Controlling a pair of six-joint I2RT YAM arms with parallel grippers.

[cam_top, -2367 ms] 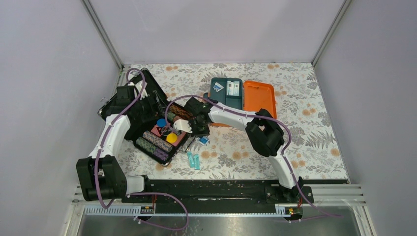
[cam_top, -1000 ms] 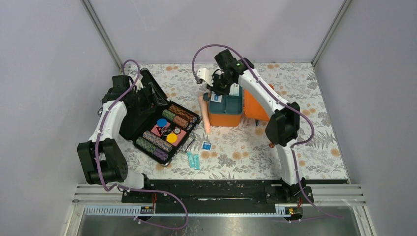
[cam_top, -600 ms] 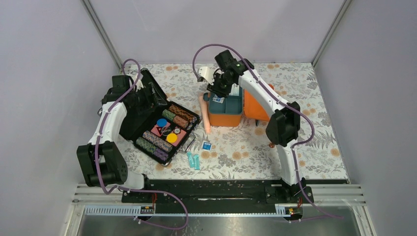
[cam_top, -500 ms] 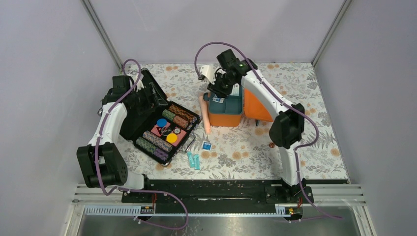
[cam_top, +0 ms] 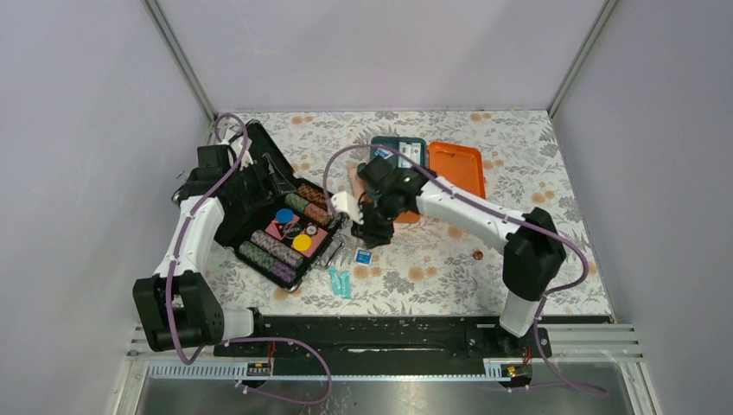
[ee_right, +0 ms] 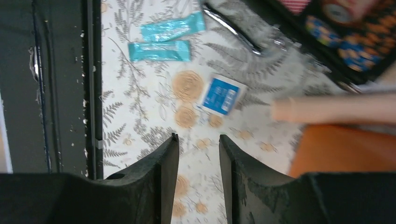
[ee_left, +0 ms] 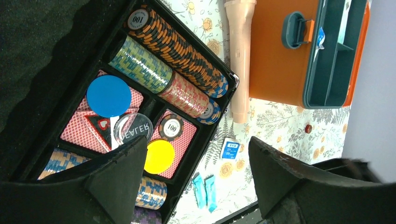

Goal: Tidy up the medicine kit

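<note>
The medicine kit [cam_top: 456, 166] lies open at the back, orange lid flat, with its dark teal tray [cam_top: 402, 151] beside the lid. In the left wrist view the medicine kit [ee_left: 275, 56] shows its orange wall and latch. My right gripper [cam_top: 376, 232] hovers low, front-left of the kit. Its jaws stand partly open and empty in the right wrist view [ee_right: 198, 137], just short of a blue packet [ee_right: 220, 95]. A peach tube [ee_right: 334, 109] lies against the kit. My left gripper [ee_left: 197, 140] is open, holds nothing, and hangs over the black chip case [cam_top: 277, 226].
Two teal sachets [cam_top: 340, 282] lie near the front edge, the blue packet [cam_top: 364, 256] a little behind them. A silvery metal piece [ee_right: 243, 35] rests by the chip case's corner. A small red bit [cam_top: 476, 255] sits right of centre. Walls close in left, right and back.
My right arm has swung from above the kit's tray at the back to above the table in front of the kit. Its jaws have gone from shut to partly open. The left arm has barely moved.
</note>
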